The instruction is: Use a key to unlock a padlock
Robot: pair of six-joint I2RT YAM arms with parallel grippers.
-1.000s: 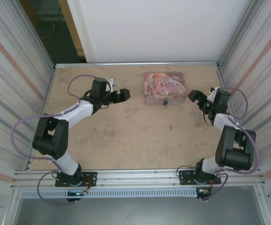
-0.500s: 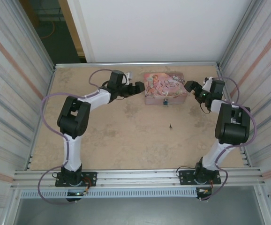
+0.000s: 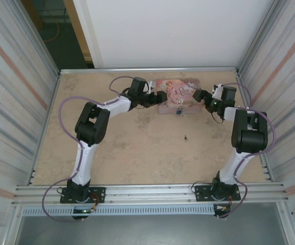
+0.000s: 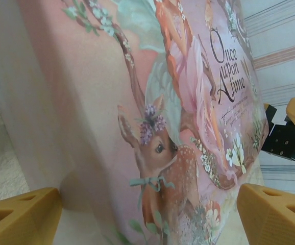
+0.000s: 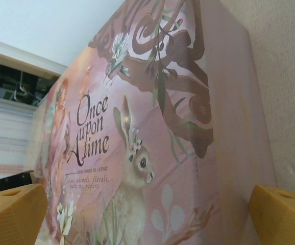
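Note:
The small blue padlock (image 3: 178,110) hangs at the front of a pink illustrated tin (image 3: 181,91) at the back of the table. The key (image 3: 186,137) is a dark sliver lying on the table in front of the tin, apart from both arms. My left gripper (image 3: 160,97) is at the tin's left end and my right gripper (image 3: 200,96) at its right end. In the left wrist view the tin (image 4: 137,102) stands between the wide-set fingers of the open left gripper (image 4: 147,219). In the right wrist view the tin (image 5: 152,127) likewise sits between the open right gripper (image 5: 147,217).
Striped walls close in the table (image 3: 127,148) on the left and right, and a white panel stands behind it. A metal rail (image 3: 147,191) runs along the near edge, where the arm bases are bolted.
Both arms have swung inward from the sides of the table toward the tin, and each gripper now stands at one end of it. The key and padlock have not moved.

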